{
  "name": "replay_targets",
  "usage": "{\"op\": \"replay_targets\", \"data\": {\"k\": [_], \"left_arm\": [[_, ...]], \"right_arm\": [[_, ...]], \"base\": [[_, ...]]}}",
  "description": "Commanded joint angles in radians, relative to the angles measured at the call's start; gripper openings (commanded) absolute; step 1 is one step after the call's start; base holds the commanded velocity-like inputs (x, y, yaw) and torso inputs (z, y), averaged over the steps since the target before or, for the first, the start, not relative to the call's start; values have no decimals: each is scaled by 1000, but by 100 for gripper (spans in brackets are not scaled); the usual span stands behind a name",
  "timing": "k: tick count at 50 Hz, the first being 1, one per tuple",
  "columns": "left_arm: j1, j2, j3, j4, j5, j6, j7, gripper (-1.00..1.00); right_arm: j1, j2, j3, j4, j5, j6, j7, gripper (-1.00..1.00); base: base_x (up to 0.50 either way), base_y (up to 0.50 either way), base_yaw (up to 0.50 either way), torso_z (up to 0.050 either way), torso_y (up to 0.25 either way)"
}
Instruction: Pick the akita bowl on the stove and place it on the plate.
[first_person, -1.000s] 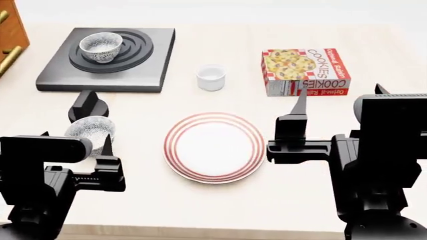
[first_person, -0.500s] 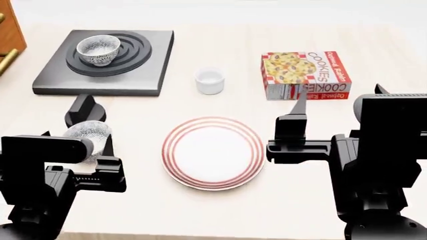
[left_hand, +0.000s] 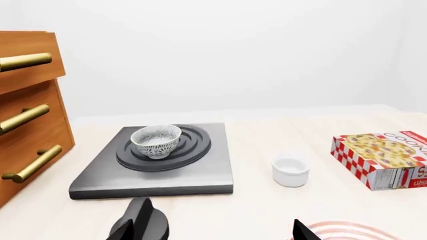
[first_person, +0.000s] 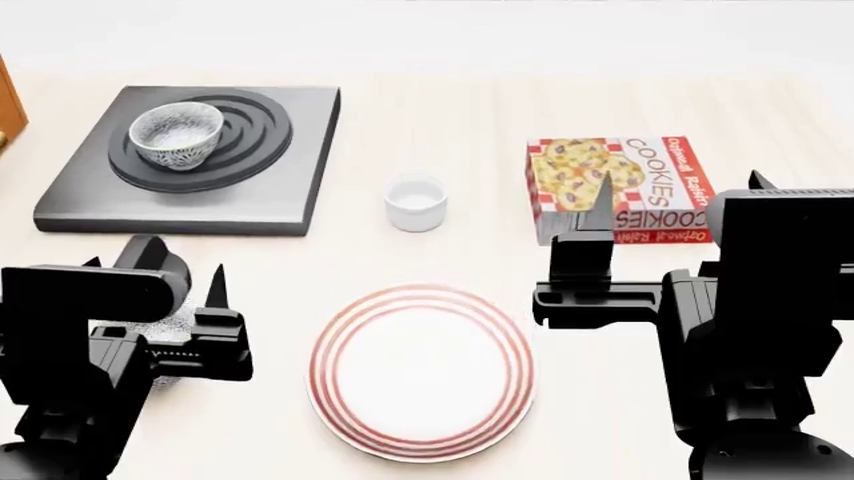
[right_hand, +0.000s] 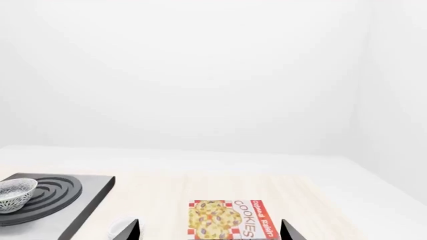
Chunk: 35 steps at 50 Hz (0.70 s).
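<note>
The akita bowl (first_person: 175, 135) (left_hand: 156, 140) (right_hand: 15, 192), white with a dense grey speckled pattern, stands upright on the round burner of the stove (first_person: 287, 190) (left_hand: 200, 170) (right_hand: 93, 192) at the far left. The red-ringed white plate (first_person: 422, 372) lies near the table's front, between my arms; the left wrist view catches only its rim (left_hand: 343, 231). My left gripper (first_person: 154, 275) (left_hand: 212, 220) is open and holds nothing, short of the stove's front edge. My right gripper (first_person: 681, 185) (left_hand: 0, 0) is open too.
</note>
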Motion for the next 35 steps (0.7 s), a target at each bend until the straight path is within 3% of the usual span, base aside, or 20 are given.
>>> {"op": "replay_targets", "data": {"k": [1, 35], "left_arm": [[-6, -5, 4, 2, -7, -5, -4, 100], [-4, -18, 17, 7, -20, -1, -15, 100]], "right_arm": [[2, 2, -1, 2, 6, 1, 5, 100], [2, 10, -4, 1, 23, 1, 18, 100]], "base": [[262, 0, 0, 0, 0], [262, 0, 0, 0, 0]]}}
